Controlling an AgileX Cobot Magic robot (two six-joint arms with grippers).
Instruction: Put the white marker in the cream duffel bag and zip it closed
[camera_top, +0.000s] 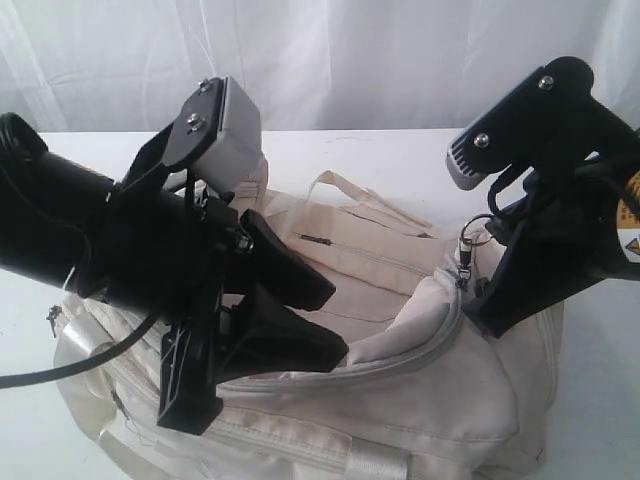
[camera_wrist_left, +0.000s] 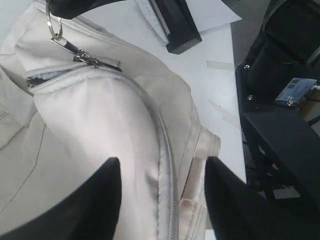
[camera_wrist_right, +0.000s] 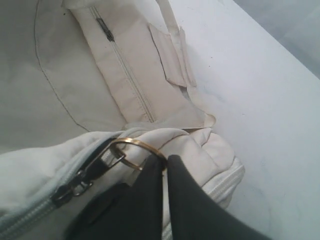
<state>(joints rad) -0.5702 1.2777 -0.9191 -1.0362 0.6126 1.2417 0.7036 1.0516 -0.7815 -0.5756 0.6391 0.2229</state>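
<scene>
The cream duffel bag (camera_top: 420, 400) lies across the white table, its grey top zipper (camera_wrist_left: 165, 145) shut along the stretch in view. My right gripper (camera_wrist_right: 165, 162) is shut on the brass ring (camera_wrist_right: 131, 145) of the zipper pull (camera_wrist_right: 75, 187), at the bag's right end (camera_top: 478, 232). My left gripper (camera_wrist_left: 162, 160) is open over the bag's top, one finger on either side of the zipper line, gripping nothing; in the exterior view it (camera_top: 340, 320) hangs above the bag's middle. The white marker is out of view.
A side pocket with its own zip (camera_wrist_right: 125, 70) and a webbing handle (camera_top: 335, 185) lie on the bag's far side. A black stand (camera_wrist_left: 177, 25) and the dark robot base (camera_wrist_left: 280, 145) sit by the table edge. A white curtain hangs behind.
</scene>
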